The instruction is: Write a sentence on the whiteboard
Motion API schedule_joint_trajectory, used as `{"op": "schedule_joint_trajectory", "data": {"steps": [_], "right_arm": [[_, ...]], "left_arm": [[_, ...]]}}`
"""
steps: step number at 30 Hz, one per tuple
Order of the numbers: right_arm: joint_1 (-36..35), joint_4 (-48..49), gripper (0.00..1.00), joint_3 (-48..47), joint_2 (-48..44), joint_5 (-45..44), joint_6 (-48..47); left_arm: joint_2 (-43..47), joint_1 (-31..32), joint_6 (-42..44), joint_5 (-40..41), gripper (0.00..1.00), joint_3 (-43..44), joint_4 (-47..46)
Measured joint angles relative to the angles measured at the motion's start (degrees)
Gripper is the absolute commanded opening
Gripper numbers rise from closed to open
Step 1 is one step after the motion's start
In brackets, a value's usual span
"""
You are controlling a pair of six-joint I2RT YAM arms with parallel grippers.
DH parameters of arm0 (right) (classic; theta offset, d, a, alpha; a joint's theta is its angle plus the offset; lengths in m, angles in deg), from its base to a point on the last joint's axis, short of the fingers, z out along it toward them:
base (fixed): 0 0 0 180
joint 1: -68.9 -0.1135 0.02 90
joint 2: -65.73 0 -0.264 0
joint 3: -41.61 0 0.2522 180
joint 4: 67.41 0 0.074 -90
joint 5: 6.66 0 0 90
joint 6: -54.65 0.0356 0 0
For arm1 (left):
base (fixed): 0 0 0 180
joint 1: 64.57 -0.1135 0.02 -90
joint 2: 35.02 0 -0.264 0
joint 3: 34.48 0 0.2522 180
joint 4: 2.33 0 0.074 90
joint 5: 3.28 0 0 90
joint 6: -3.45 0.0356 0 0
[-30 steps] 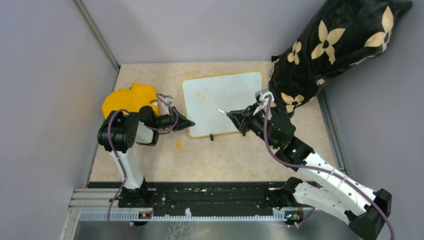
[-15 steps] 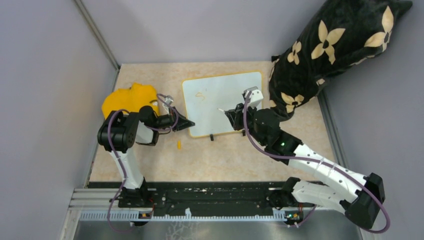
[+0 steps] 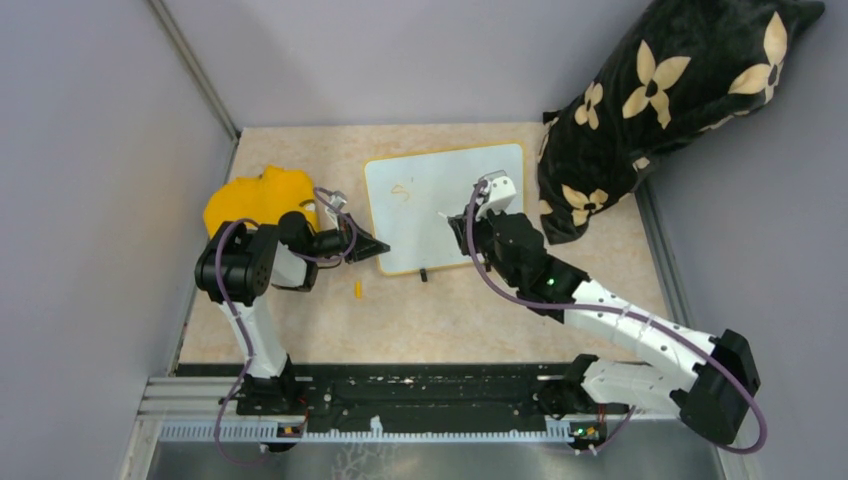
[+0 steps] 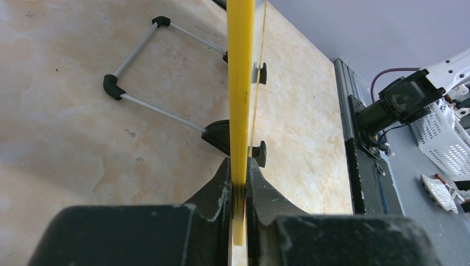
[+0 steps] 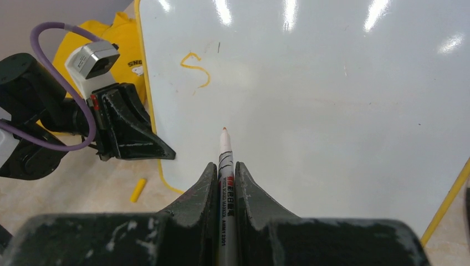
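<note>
At the left of the top view a yellow cloth (image 3: 250, 200) lies bunched behind the left arm. Just right of it we see the left gripper (image 4: 239, 163) pinched narrow on the orange-yellow frame of the whiteboard (image 3: 445, 200), low on its left edge. The bite looks thin, so we judge that a hard pen stroke could twist the frame out of the jaws or rock the board on its wire stand (image 4: 141, 72) and smear the line. A small yellow piece (image 3: 357, 290) lies loose on the table below that gripper; we cannot tell what it is. The whiteboard sits in the middle of the frame, on the far half of the table. Of the sentence (image 5: 195, 69) only one orange S shows at its upper left, so nearly all the writing is yet to do. Right of the S, the marker (image 5: 224, 145) points at bare board, clamped between the jaws of the right gripper (image 5: 224, 166); whether its tip touches the surface we cannot tell. The tip stands lower than the S and apart from it, so the next letter may land off the line. Too heavy a press might push the marker back through the jaws. At the far right a black flowered cushion (image 3: 660, 90) leans near the board's right edge, and the right arm could brush it on a wide sweep.
</note>
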Motion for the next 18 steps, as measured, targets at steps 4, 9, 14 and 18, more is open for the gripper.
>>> {"op": "schedule_joint_trajectory", "data": {"steps": [4, 9, 14, 18], "right_arm": [[0.0, 1.42, 0.0, -1.29, 2.47, 0.07, -0.94], [-2.25, 3.26, 0.0, -4.33, 5.97, -1.9, -4.2], [-9.97, 5.81, 0.0, -6.69, 10.93, -6.67, -8.7], [-9.55, 6.16, 0.0, -7.82, 14.08, -9.44, -9.81]], "left_arm": [[0.0, 0.0, 0.07, 0.02, 0.0, 0.0, 0.09], [0.0, -0.02, 0.13, 0.04, 0.0, 0.0, 0.11], [0.0, -0.04, 0.11, 0.04, 0.0, 0.0, 0.11], [0.0, -0.04, 0.11, 0.04, 0.0, 0.0, 0.11]]}}
